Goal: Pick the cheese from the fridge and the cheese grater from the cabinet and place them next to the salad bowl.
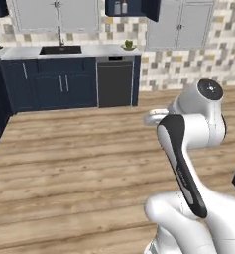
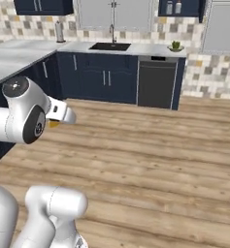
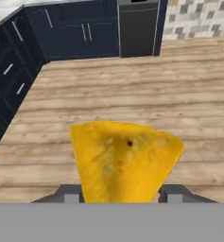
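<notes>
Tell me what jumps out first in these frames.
The yellow-orange cheese wedge dominates the hand view, clamped in the tool above the wooden floor. Beyond it, the navy base cabinets and dark dishwasher line the far wall, and the open navy wall cabinet holds items up top.

Colours, kitchen scene:
cheese (image 3: 125, 163) yellow-orange, mottled with pale flecks and one dark red spot. Floor (image 1: 64, 163) light wood planks. Base cabinets (image 1: 49, 84) dark navy, dishwasher (image 1: 115, 83) dark grey, counter (image 2: 19, 53) pale grey, backsplash (image 1: 188, 64) beige-grey mosaic tiles.
</notes>
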